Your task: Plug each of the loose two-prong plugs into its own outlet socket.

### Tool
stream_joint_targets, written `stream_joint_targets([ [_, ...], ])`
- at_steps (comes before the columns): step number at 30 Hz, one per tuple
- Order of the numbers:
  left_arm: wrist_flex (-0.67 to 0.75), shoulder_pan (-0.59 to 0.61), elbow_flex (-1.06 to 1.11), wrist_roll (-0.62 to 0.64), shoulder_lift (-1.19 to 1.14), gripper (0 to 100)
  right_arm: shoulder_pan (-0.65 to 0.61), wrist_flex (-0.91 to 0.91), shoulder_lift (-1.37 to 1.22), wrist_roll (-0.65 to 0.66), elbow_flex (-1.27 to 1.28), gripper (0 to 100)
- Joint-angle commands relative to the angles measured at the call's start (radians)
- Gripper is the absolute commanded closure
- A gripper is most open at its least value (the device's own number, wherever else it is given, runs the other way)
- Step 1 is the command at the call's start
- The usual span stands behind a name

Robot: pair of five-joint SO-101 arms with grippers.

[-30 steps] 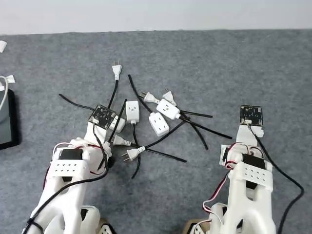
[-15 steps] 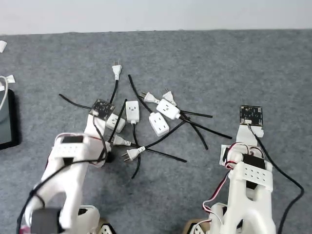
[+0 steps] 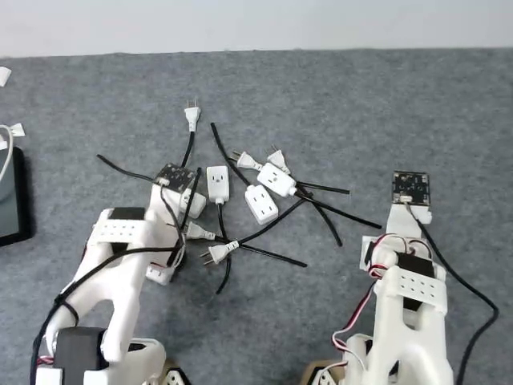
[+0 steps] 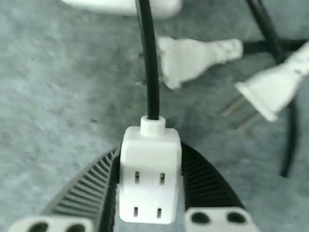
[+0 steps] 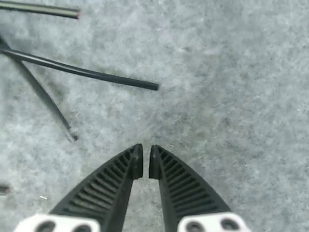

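Outlet socket [image 4: 149, 186], a blocky white plastic piece with rounded corners and two pairs of slots in its face, sits clamped between the dark ribbed fingers [image 4: 82, 198] of the left pincer [image 4: 149, 157]. A glossy black cable [image 4: 149, 58] leaves it through a short collar. Whether it touches the worktop [image 3: 401, 104] I cannot tell.

In the high view the left arm [image 3: 120, 265] rises from the near left edge and leans forward, its wrist bent down over the left side of the tangle of cables. The right arm [image 3: 409, 289] stands at the near right, wrist pointing away. The right pincer [image 5: 145, 162] has its ribbed tips drawn almost together, gripping nothing, above bare grey felt-like worktop. The cut end of a thin black lead [image 5: 96, 75] lies near it.

Loose sockets [image 3: 260, 203], smooth white blocks, lie in the middle of the pile. Among them are two-prong plugs [image 3: 210, 257] of moulded white plastic with flat metal prongs. One far plug [image 3: 191, 116] lies apart at the end of its lead, prongs pointing away from the arms.
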State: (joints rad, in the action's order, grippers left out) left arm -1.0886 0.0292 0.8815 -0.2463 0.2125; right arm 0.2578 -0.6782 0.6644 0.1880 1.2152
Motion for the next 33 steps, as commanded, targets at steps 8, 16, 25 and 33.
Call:
stream_joint_targets([
  [8,-0.1,-0.127,-0.107,0.316,-0.008,99,-0.093,-0.142,0.01,-0.189,-0.15,95.4],
  [16,0.029,-0.083,0.053,0.313,0.0,99,-0.441,-0.223,-0.002,-0.216,-0.302,95.4],
  [25,0.048,-0.083,0.051,0.311,0.0,99,-0.733,-0.13,-0.071,-0.11,-0.351,94.9],
  [33,0.052,-0.083,0.03,0.311,0.002,99,-0.769,-0.008,-0.383,-0.488,-0.436,89.4],
])
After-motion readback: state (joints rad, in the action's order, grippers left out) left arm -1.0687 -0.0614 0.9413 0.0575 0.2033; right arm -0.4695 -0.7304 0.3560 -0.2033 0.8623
